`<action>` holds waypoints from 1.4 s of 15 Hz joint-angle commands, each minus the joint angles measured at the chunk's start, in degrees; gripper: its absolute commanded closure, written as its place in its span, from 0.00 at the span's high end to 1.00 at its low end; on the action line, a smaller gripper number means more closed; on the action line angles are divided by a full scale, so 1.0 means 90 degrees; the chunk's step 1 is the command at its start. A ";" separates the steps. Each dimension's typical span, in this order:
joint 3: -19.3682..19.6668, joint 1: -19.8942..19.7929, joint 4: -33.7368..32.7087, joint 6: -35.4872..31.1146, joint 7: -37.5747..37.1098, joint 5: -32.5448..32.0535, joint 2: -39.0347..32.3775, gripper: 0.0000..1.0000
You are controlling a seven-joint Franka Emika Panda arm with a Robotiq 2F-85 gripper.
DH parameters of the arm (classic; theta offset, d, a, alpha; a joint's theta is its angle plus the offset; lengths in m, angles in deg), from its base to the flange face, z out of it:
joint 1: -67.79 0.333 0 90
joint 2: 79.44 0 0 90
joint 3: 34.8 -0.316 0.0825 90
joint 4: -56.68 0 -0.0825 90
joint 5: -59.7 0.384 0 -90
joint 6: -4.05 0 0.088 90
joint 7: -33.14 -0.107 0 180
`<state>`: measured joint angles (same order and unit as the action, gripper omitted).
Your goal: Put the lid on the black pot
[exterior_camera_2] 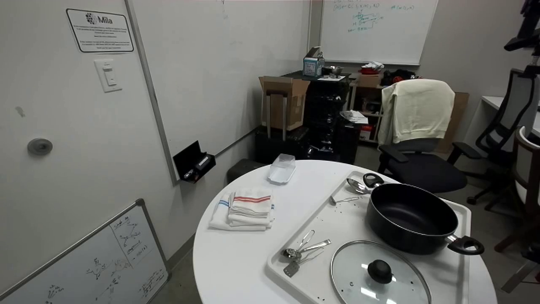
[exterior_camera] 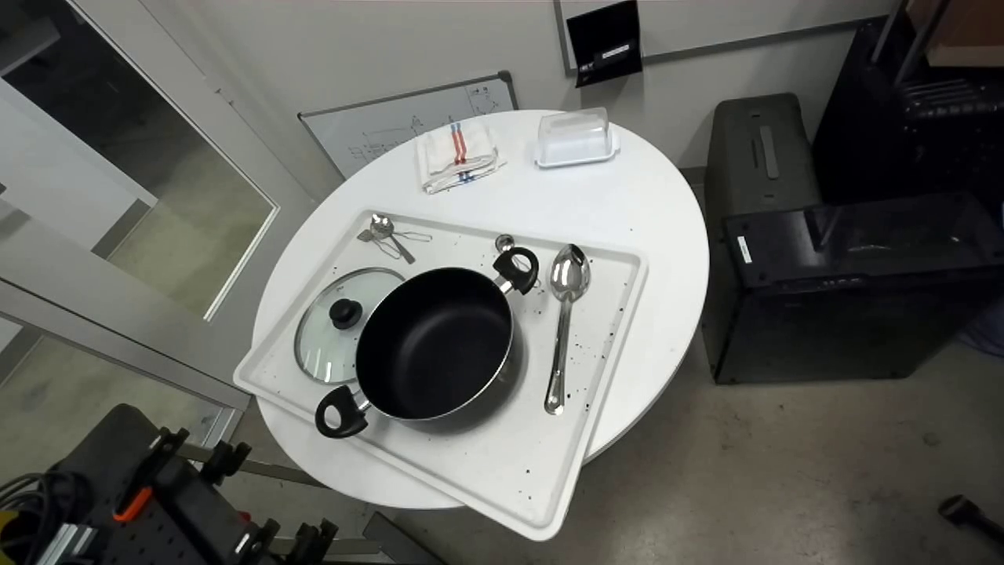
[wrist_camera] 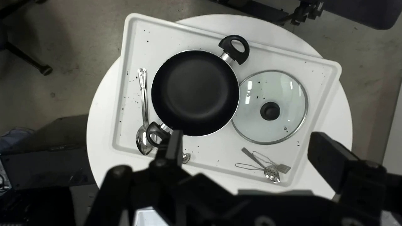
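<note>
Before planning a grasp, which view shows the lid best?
The wrist view: from above, the lid shows nearly whole. In an exterior view, the pot hides part; in an exterior view, the frame crops the lid.

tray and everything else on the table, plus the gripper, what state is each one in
Tray, lying flat, speckled
Black pot, upright, uncovered, empty
Lid, off the pot, right side up
Large spoon, lying on the tray
Small utensils, grouped, overlapping
Lone small utensil, lying apart from those
Cloths, folded and stacked
Clear-topped dish, closed
Gripper, open, holding nothing
</note>
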<state>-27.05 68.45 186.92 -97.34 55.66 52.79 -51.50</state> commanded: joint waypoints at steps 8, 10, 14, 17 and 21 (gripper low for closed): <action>-0.0760 0.0519 0.0827 -0.1725 -0.0097 0.0118 -0.1467 1.00; -0.0913 0.0596 0.0936 -0.2066 -0.0121 0.0109 -0.1800 1.00; -0.1194 0.0676 0.1177 -0.3124 -0.0287 -0.0010 -0.2532 1.00; -0.1365 0.0684 0.1297 -0.4002 -0.0467 -0.0185 -0.3140 1.00; -0.1508 0.0711 0.1314 -0.5077 -0.0840 -0.0652 -0.4048 1.00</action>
<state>-39.90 74.57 199.32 -137.22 51.29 50.11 -82.30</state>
